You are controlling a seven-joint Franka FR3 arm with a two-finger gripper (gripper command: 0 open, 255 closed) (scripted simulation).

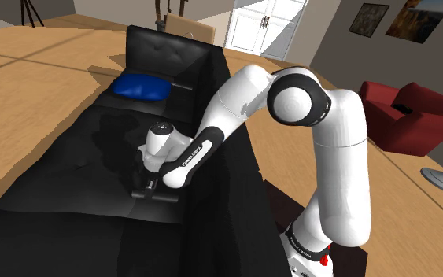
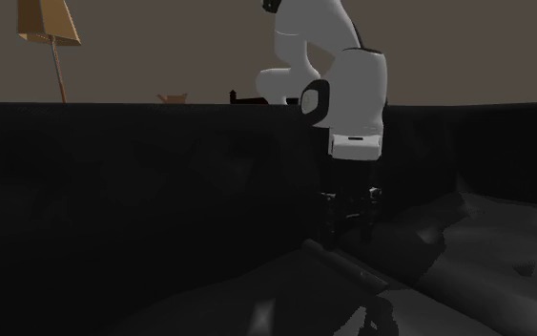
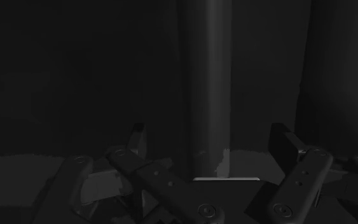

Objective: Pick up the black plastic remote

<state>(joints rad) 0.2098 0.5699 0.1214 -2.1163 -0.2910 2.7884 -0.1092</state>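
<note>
Remote (image 3: 209, 76): long slim black bar, lying within released, wide-spread claw (image 3: 210, 137), untouched.

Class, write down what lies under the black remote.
The remote lies on the black sofa seat; the patch directly beneath it is covered. The open gripper straddles it.

Black remote (image 3: 206, 89) — long, slim, flat on black sofa seat (image 1: 62, 173)

Glossy white arm (image 1: 334, 134), dark grey joint rings, tiny forearm lettering I can't quite read, all-black claw (image 3: 209, 137) with round screw heads.
</note>
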